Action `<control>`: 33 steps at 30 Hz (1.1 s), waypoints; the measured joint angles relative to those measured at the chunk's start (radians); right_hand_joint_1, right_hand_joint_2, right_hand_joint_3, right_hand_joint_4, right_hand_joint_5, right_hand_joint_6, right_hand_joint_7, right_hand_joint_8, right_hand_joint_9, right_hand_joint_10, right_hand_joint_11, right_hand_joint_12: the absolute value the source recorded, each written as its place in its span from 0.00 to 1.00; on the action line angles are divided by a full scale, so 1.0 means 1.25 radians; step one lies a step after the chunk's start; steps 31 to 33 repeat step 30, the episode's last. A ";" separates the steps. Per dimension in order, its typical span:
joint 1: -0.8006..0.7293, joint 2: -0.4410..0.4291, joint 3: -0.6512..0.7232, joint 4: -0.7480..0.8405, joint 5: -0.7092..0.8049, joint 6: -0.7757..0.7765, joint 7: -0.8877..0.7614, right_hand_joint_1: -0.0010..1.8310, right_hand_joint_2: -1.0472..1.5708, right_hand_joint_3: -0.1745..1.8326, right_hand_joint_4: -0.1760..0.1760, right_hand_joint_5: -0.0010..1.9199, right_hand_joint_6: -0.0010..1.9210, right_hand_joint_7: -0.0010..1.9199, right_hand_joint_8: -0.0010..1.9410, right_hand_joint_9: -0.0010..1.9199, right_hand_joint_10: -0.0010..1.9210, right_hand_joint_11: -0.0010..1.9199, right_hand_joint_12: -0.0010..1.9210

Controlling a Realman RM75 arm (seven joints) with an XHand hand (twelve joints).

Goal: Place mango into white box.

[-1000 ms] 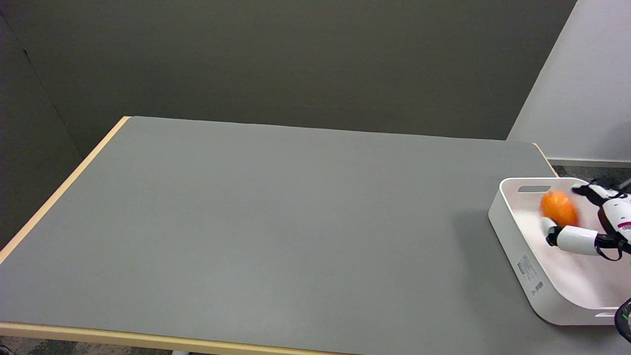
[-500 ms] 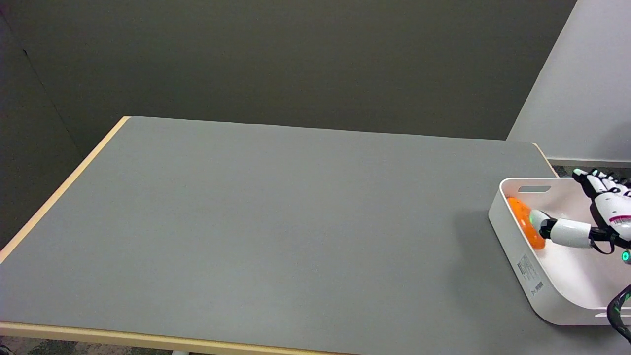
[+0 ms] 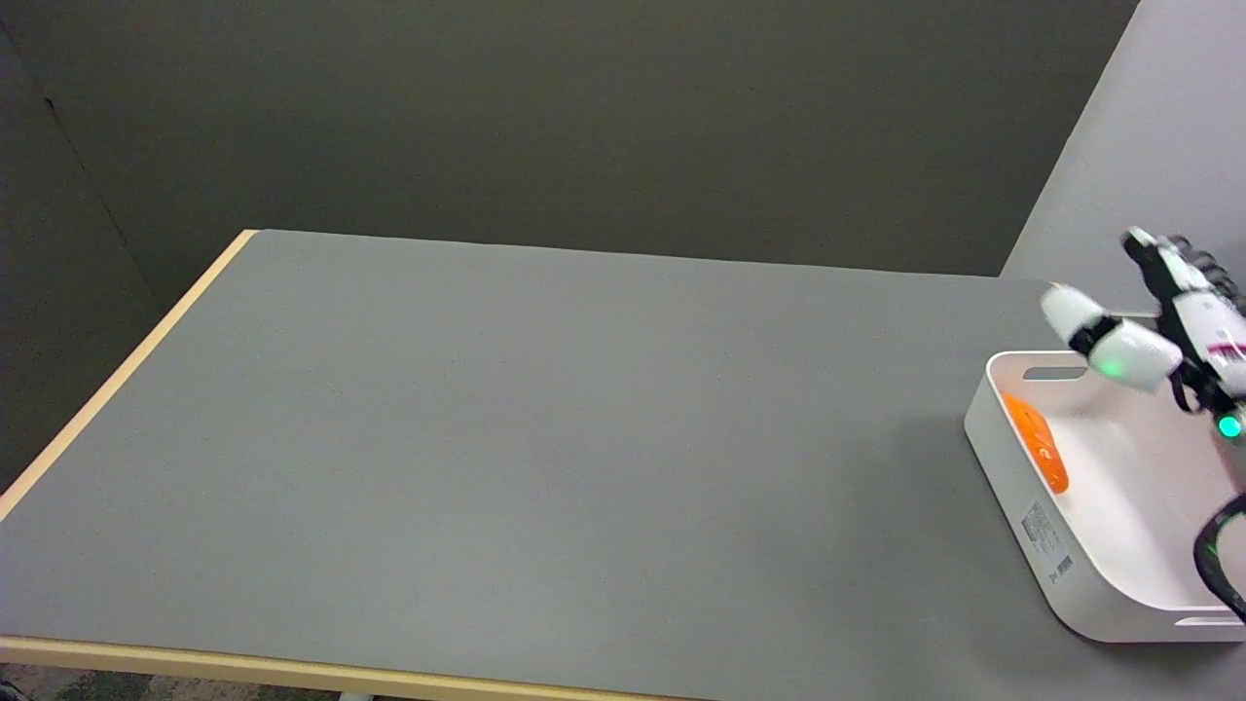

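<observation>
Inside: mango (image 3: 1038, 455), white box (image 3: 1012, 487).

One high camera over the near edge

A single head view looks down and across the grey worktop (image 3: 545, 438) from above its near side, facing the dark far wall, set well back; the white box (image 3: 1012, 487) sits cut off at right.

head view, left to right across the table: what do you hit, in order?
Table's tan left edge → bare grey tabletop → white box's left wall → mango lying inside against that wall. The right hand hangs above the box, so it is left out.
</observation>
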State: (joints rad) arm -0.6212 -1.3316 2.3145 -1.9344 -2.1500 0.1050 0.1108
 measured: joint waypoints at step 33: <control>0.407 0.219 -0.958 0.105 -0.059 0.229 0.387 0.05 0.68 0.50 0.64 0.09 0.19 0.07 0.13 0.00 0.24 0.00 0.32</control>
